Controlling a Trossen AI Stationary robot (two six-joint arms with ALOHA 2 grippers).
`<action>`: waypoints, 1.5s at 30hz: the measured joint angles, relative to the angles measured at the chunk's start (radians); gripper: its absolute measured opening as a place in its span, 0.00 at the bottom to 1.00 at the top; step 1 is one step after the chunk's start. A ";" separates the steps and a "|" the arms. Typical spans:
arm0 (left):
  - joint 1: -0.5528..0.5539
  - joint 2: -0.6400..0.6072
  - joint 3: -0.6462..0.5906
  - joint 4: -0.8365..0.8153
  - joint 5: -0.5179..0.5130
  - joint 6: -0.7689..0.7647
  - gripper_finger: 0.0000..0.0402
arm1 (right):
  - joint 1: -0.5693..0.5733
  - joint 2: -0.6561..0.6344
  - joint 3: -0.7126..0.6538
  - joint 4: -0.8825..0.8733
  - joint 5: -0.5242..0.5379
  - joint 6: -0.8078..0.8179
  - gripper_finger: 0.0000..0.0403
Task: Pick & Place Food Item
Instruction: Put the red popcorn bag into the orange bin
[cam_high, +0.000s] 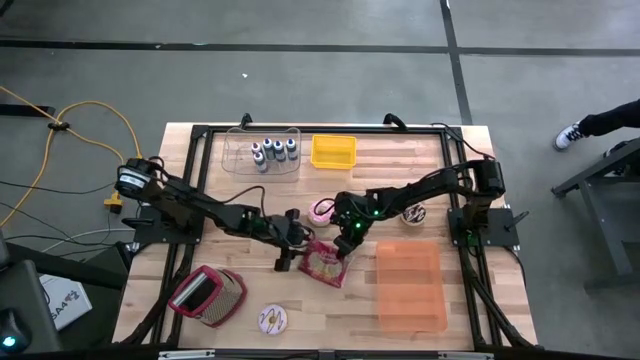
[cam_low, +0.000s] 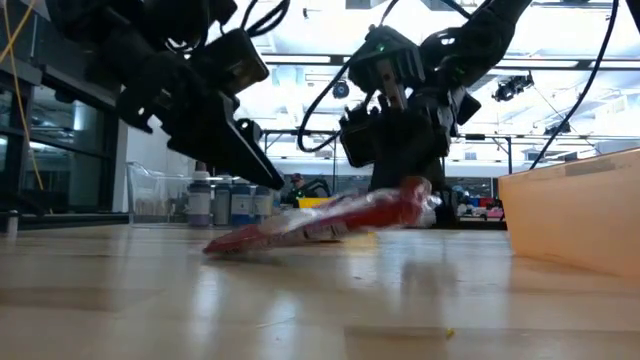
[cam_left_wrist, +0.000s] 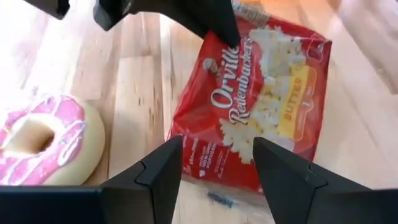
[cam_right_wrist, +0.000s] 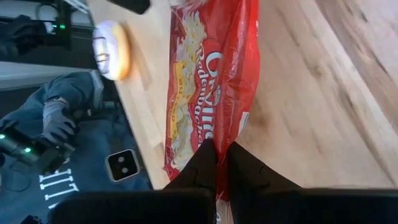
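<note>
A red bag of butter popcorn (cam_high: 324, 263) lies near the middle of the table, in front of a pink-iced donut (cam_high: 323, 210). My right gripper (cam_high: 347, 244) is shut on the bag's far right edge, which is raised in the low view (cam_low: 405, 205). The bag's left end (cam_low: 218, 245) rests on the wood. My left gripper (cam_high: 291, 256) hovers open just left of the bag and touches nothing. In the left wrist view its fingers (cam_left_wrist: 163, 171) frame the bag's near edge (cam_left_wrist: 249, 124) from above. My right gripper pinches the bag's red edge (cam_right_wrist: 219, 144) between its two shut fingers. The fingers slant down from the table's far right side. That end of the bag is raised off the table, and the bag slopes down to its opposite end (cam_low: 218, 245), which lies on the wood.
An orange bin (cam_high: 408, 285) stands right of the bag. At the back are a yellow tray (cam_high: 333, 150) and a clear box with small bottles (cam_high: 262, 152). A chocolate donut (cam_high: 415, 213), another iced donut (cam_high: 272, 319) and a red-and-white basket (cam_high: 206, 296) lie around. A person (cam_right_wrist: 56, 124) shows beyond the table's edge.
</note>
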 joint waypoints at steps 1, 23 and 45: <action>0.000 -0.010 0.000 -0.013 -0.006 0.000 0.47 | 0.000 -0.010 0.000 0.000 0.000 -0.001 0.01; -0.001 -0.061 0.000 -0.064 -0.056 0.014 0.47 | 0.000 -0.404 -0.001 -0.412 0.314 -0.020 0.01; -0.001 -0.086 0.001 -0.102 -0.056 0.000 0.47 | 0.258 -0.658 -0.001 -0.658 0.678 0.363 0.01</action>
